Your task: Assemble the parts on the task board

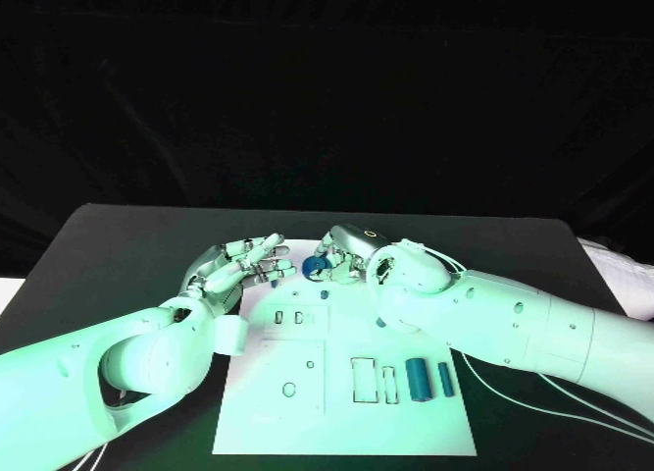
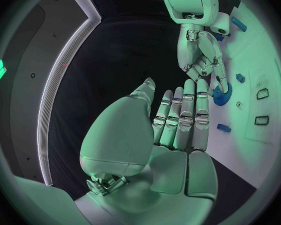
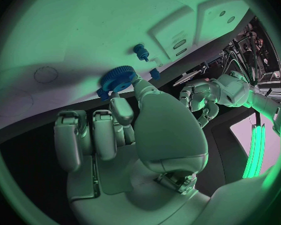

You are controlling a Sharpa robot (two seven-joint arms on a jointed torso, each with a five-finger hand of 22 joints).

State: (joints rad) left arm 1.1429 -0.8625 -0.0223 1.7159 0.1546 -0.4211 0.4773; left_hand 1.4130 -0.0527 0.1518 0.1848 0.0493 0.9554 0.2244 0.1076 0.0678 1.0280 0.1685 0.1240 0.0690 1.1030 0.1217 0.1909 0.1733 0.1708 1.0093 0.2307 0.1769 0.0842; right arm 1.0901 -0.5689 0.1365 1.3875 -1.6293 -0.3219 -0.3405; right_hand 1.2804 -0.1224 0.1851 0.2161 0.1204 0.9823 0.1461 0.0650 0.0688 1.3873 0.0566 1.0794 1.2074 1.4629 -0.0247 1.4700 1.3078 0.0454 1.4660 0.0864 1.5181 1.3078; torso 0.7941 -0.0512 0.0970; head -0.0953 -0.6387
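- Right now my right hand point(image 1: 358, 257) has the blue gear point(image 1: 316, 265) pinched at its rim betw. thumb and a fingertip, other fingers curled back behind it; right wrist view shows the gear point(image 3: 118, 78) touching or just over the task board point(image 1: 341, 412), can't tell which.
- Pinch looks kept to the rim so the gear face stays flat to the board; I judge I'm seating it on a post at the board's far end.
- My left hand point(image 1: 245, 265) holds nothing, fingers straight and close together, hovering just beside the gear on its other side. Prob. parked there to steady or guide, not touching as far as I can see.
- Small blue peg point(image 3: 140, 51) stands near the gear, a smaller blue bit point(image 3: 154, 73) just beside it; need to avoid knocking those.
- Two blue bars point(image 1: 427, 380) lie at the near right of the board by the rectangular slots, well apart from the hands, not yet placed.
- Room: gear sits close to the board's far edge, black bench point(image 1: 115, 231) beyond. Hands nearly meet over it, so little sideways room; up and back toward me is open.
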